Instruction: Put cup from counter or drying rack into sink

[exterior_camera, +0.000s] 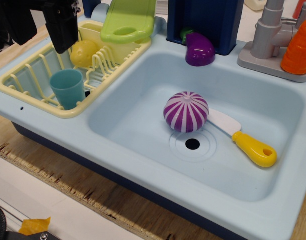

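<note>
Nearest, the plywood worktop point(58, 180) is carrying the blue counter point(143, 165). Rightward, the sink point(118, 122) is holding a striped purple ball point(186, 111) and a toy knife point(243, 140). Left, the teal cup point(68, 88) is standing upright in the drying rack point(23, 87). Farther back, the dark end effector point(62, 27) is hanging above the rack; its opening I cannot tell. The approach seems in hand; next, descending onto the cup.

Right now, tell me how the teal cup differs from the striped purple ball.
The cup is plain teal; the ball is purple with white stripes. The cup is a tapered, open-topped tumbler; the ball is round and closed. The cup stands upright in the drying rack; the ball sits in the sink beside the drain hole. Both look about the same size.
</note>
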`<state>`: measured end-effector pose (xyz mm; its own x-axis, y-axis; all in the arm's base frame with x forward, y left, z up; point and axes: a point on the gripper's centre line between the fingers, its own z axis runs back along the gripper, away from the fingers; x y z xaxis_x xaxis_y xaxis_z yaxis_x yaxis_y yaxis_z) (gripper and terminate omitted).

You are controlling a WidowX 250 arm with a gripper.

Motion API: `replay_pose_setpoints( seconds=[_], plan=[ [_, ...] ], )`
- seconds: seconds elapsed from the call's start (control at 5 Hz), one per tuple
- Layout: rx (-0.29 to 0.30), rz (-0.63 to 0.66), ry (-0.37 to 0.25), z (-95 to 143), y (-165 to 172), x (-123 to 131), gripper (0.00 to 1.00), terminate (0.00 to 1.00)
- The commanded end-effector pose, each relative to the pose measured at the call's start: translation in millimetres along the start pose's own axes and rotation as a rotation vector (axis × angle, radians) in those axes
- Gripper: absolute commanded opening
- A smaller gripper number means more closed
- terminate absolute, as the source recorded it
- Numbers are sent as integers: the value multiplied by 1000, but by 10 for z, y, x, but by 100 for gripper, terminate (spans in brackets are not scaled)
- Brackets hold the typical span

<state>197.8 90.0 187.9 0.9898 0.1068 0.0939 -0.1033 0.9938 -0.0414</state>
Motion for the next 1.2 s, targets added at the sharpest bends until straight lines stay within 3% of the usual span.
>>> replay_pose_setpoints(
  seconds=[0.0, 0.2, 1.0],
  plan=[
    [0, 0, 0, 0, 0, 0, 100, 0],
    [49, 37, -51, -87, 47, 47, 100, 0],
    [34, 44, -24, -549, 213, 182, 100, 0]
  ],
)
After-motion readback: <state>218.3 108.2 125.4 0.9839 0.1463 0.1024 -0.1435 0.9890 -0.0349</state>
